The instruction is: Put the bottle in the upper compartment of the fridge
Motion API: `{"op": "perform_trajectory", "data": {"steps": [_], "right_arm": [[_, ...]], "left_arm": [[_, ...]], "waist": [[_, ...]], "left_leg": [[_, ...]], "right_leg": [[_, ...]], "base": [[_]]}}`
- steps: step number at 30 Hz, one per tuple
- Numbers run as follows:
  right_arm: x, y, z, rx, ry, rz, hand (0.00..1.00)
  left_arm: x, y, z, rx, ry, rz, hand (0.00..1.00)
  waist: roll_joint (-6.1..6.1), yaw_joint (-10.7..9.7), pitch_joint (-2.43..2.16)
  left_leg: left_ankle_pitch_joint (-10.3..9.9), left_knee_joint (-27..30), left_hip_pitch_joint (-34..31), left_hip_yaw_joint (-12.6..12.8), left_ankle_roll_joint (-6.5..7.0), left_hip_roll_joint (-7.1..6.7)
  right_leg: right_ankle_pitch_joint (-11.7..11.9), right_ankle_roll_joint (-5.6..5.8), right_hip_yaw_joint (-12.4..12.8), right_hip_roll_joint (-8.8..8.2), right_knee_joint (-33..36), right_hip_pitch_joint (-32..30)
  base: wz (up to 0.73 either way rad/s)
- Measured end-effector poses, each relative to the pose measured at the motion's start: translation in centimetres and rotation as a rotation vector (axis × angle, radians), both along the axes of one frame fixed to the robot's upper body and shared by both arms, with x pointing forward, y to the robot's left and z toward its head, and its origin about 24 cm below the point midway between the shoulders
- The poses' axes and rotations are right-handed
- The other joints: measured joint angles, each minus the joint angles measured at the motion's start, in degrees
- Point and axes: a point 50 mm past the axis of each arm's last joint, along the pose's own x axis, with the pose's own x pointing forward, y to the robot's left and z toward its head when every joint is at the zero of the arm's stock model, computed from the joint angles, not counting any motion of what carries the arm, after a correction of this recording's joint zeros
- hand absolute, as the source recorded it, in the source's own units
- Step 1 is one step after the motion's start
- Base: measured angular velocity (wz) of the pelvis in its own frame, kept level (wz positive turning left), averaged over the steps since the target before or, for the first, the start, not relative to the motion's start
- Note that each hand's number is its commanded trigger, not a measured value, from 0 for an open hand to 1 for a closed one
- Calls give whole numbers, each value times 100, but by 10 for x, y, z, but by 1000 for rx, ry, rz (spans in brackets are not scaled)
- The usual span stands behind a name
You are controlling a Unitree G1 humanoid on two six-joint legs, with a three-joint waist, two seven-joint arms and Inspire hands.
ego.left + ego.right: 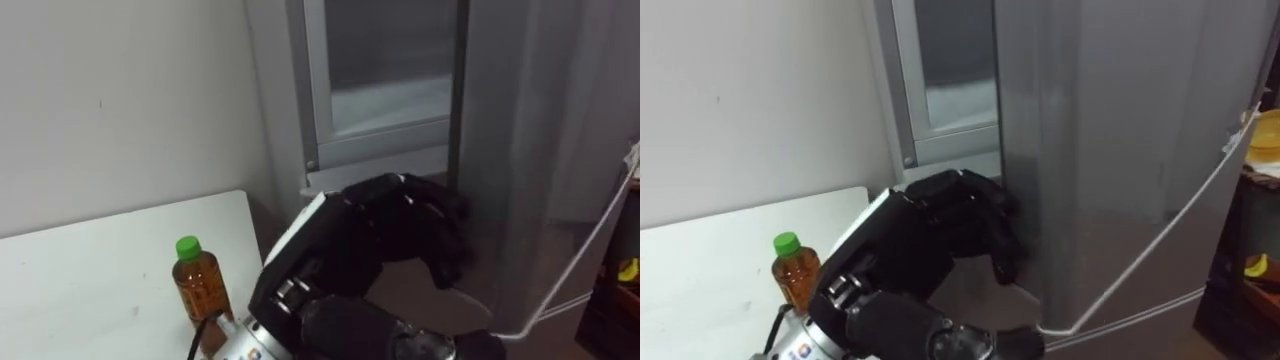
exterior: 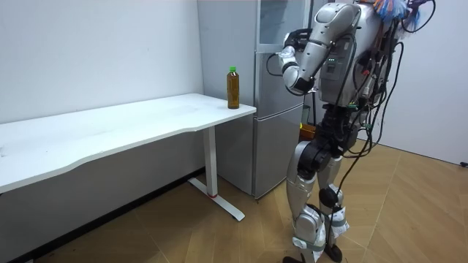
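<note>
A: Left eye view, entry one: left hand [image 1: 385,230]. Condition?

B: Fingers curled and, as far as I can tell, hooked on the edge of the upper fridge door [image 1: 540,150]. Nothing else in it.

A: Entry two?

B: Bottle [image 1: 198,285], green-capped, upright on the tabletop [image 1: 90,270] at the corner nearest the fridge, unheld.

A: Hazards?

B: Probably two. The forearm passes just beside the bottle, so a wider pull could tip it. Or the fingers could slip off that smooth edge, letting the door swing shut.

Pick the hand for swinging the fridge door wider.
Left, probably. The left hand is already at the door, fingers curled at its edge, so it can simply pull. The bottle stands untouched on the table, further to the left.
</note>
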Motion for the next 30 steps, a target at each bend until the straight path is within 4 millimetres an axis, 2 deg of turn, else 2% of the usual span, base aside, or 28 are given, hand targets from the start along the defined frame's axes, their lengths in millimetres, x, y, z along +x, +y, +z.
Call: {"op": "perform_trajectory", "data": {"steps": [6, 11, 16, 30], "right_arm": [[4, 0, 1, 1, -11, 2, 0], [8, 0, 2, 1, -22, 7, 0], [8, -2, 2, -5, -22, 7, 0], [7, -8, 3, -21, -17, 7, 0]], "left_arm": [[-6, -14, -10, 106, 15, -83, 0], [-8, -17, -13, 143, 23, -116, 0], [-6, -19, -9, 148, 3, -127, 0], [-5, -20, -10, 158, 23, -121, 0]], "waist": [[2, -133, 0], [36, -273, -10], [74, -282, 3], [92, -286, -3]], "left_leg": [[1, -32, -4, 116, -1, 23], [1, -23, -106, 148, -3, 24], [1, -16, -105, 161, -4, 21], [5, -13, -82, 176, -10, 18]], "right_leg": [[7, -12, 124, 33, 3, -78], [17, -26, 144, 40, -6, -189], [16, -26, 184, 41, -27, -187], [21, -35, 230, 70, -89, -169]], "base": [[-11], [-4], [-1], [-1]]}}
